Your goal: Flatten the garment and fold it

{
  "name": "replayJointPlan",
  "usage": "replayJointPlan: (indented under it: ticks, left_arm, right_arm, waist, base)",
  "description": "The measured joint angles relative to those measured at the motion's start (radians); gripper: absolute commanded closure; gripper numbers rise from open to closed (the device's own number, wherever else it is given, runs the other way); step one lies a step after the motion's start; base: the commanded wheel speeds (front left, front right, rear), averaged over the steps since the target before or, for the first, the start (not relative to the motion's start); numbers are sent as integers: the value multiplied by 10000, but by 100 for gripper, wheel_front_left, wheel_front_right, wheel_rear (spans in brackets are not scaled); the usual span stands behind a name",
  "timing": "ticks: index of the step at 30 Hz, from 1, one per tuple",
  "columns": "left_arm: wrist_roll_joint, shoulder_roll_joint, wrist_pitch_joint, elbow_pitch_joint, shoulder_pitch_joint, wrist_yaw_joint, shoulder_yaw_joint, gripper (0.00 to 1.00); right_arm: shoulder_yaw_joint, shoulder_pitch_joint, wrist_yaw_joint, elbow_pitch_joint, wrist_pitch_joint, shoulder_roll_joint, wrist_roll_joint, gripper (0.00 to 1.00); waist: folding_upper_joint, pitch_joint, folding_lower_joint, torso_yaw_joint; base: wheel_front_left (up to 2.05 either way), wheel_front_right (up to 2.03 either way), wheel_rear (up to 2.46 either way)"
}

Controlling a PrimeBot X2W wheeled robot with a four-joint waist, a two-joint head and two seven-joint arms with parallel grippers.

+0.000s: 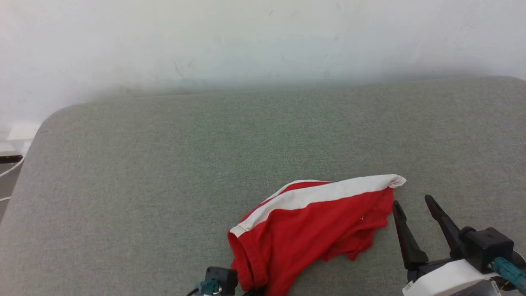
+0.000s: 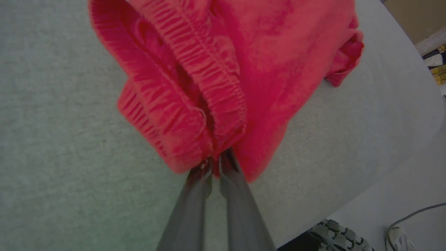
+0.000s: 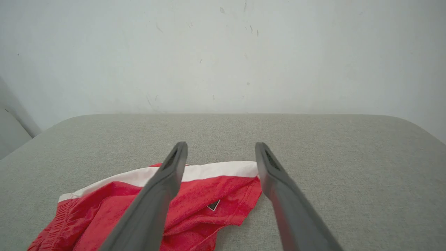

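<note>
The garment (image 1: pixel 312 230), red shorts with a white stripe, lies bunched on the grey cushioned surface (image 1: pixel 164 164) near its front edge. In the left wrist view my left gripper (image 2: pixel 216 164) is shut on the ribbed red waistband (image 2: pixel 195 104), its two grey fingers pinching the fabric at the lower fold. My right gripper (image 1: pixel 413 203) stands open just right of the garment's right end, fingers pointing away from me. From the right wrist view its fingers (image 3: pixel 163 181) hover above the garment (image 3: pixel 209 195), nothing between them.
A pale wall (image 1: pixel 263 41) rises behind the surface. Wide bare cushion lies left of and beyond the garment. Off the surface's edge, the left wrist view shows floor with a grey cable (image 2: pixel 411 216) and a ribbed part (image 2: pixel 334 233).
</note>
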Motion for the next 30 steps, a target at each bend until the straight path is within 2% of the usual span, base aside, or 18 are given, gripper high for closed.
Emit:
replayJointPlan:
  ticks: [2,3,4,5,9,13,18,21,23,30]
  left_arm:
    - [-8,-58,-303,117,75,105,6,100]
    - [-15,-94,-476,203,75,107,2,93]
    - [25,-117,-681,330,75,155,-25,53]
    - [150,-132,-917,447,75,244,-71,0]
    - [282,-173,-2027,468,294,548,8,0]
    - [416,-71,-3005,-307,755,915,326,0]
    - [516,391,-3331,-1538,813,1060,759,0]
    - [506,711,-3005,-1893,325,1043,1012,0]
    - [489,968,-2405,-1847,-248,826,1014,0]
    - [-21,1400,610,-370,-2131,-460,284,0]
  right_arm:
    - [17,0,0,-56,8,8,10,0]
    - [25,1,0,-94,10,12,8,0]
    - [29,5,0,-134,12,15,8,0]
    - [36,9,0,-180,19,17,-2,0]
    - [56,108,0,-359,88,25,-44,0]
    - [21,366,0,-568,171,31,-71,0]
    - [-21,495,0,-654,186,33,27,0]
    - [15,512,0,-656,251,35,92,0]
    - [29,511,0,-669,263,35,96,0]
    - [132,497,0,-696,360,38,98,0]
  waist:
    - [-1,-1,1,39]
    - [0,0,0,61]
    - [0,-6,0,85]
    - [0,-13,1,108]
    - [0,-116,1,165]
    - [0,-245,0,255]
    - [0,-333,0,397]
    - [-1,-344,1,436]
    - [-1,-328,0,423]
    - [0,-146,1,234]
  base:
    - [0,0,0]
    - [0,0,0]
    - [0,0,0]
    - [0,0,0]
    - [0,0,0]
    - [0,0,0]
    - [0,0,0]
    - [0,0,0]
    - [0,0,0]
    - [0,0,0]
